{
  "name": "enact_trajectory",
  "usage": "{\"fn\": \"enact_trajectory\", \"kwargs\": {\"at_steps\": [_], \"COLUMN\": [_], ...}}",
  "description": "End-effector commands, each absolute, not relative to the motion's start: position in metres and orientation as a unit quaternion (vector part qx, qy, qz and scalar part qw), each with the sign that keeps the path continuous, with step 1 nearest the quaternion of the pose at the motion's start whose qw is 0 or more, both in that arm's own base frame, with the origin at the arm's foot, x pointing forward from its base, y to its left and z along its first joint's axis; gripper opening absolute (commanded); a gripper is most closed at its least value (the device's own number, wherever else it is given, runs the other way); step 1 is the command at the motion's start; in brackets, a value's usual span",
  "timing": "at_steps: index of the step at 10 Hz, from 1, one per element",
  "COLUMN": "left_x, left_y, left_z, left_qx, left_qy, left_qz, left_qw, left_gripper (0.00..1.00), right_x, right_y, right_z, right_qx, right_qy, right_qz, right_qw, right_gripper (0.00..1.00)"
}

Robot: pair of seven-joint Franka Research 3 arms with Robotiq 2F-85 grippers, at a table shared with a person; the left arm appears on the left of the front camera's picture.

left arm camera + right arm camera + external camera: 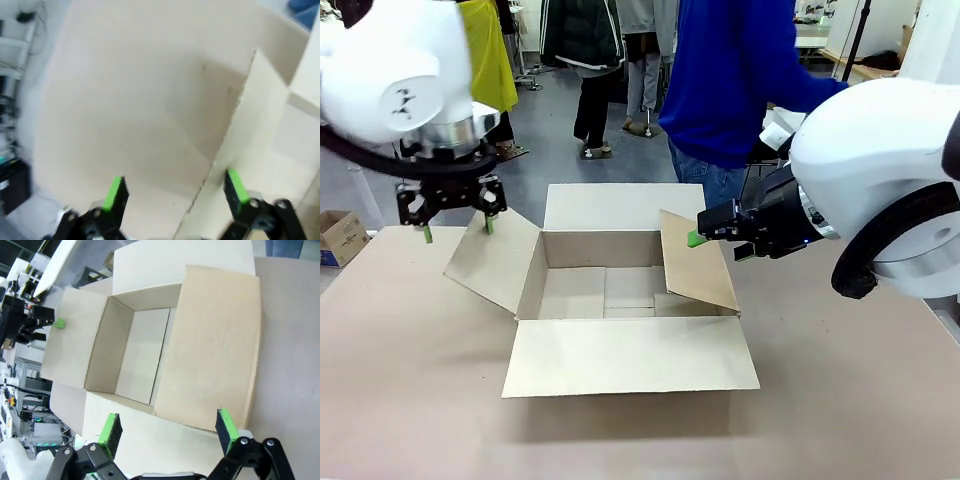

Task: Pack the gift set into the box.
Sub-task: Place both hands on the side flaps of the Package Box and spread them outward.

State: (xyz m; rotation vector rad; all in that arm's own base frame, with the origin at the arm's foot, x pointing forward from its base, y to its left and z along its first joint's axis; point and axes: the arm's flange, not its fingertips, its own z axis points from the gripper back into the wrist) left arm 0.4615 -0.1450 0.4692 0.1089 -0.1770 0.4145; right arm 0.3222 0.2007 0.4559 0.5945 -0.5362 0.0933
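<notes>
The big brown cardboard box (605, 248) sits in the middle of the table (410, 380), and all 4 of its flaps are open. Inside I can see only the bare cardboard bottom. I think the box is light for how big it is. Its walls look stiff, but each flap would swing on its fold if you pushed it. The cardboard looks smooth, so a weak pinch might slip off. It would also dent if you squeezed it hard. The best place to hold it is probably the thin free edge of a flap, with 1 finger on each side. The left tool (457, 230) hangs over the outer edge of the left flap (490, 255) with its 2 fingers apart and nothing in them. In the left wrist view, that flap's edge runs down between the fingers of the left tool (175, 186). I cannot tell if a finger touches it. The right tool (705, 240) comes in from the side at the top edge of the right flap (698, 265), which stands tilted up. Its green pad is touching that edge or is just beside it. In the right wrist view the right tool (167, 427) also has its fingers apart and holds nothing, and the right flap lies just ahead of them. A person (730, 80) in a blue top stands at the far side of the table.
</notes>
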Motion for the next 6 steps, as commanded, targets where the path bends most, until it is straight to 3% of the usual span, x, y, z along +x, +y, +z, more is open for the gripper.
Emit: {"fn": "enact_trajectory", "kwargs": {"at_steps": [1, 2, 3, 6], "left_x": [0.446, 0.447, 0.457, 0.457], "left_y": [-0.119, -0.108, -0.129, -0.129], "left_z": [0.439, 0.42, 0.455, 0.455], "left_qx": [-0.033, -0.093, 0.019, 0.019], "left_qy": [-0.061, -0.028, -0.077, -0.077], "left_qz": [0.186, 0.168, 0.207, 0.207], "left_qw": [0.98, 0.981, 0.975, 0.975], "left_gripper": [1.0, 1.0, 1.0, 1.0], "right_x": [0.323, 0.323, 0.323, 0.323], "right_y": [0.2, 0.2, 0.2, 0.2], "right_z": [0.457, 0.457, 0.457, 0.457], "right_qx": [0.29, 0.29, 0.29, 0.29], "right_qy": [-0.265, -0.265, -0.265, -0.265], "right_qz": [0.042, 0.042, 0.042, 0.042], "right_qw": [0.919, 0.919, 0.919, 0.919], "right_gripper": [1.0, 1.0, 1.0, 1.0]}}
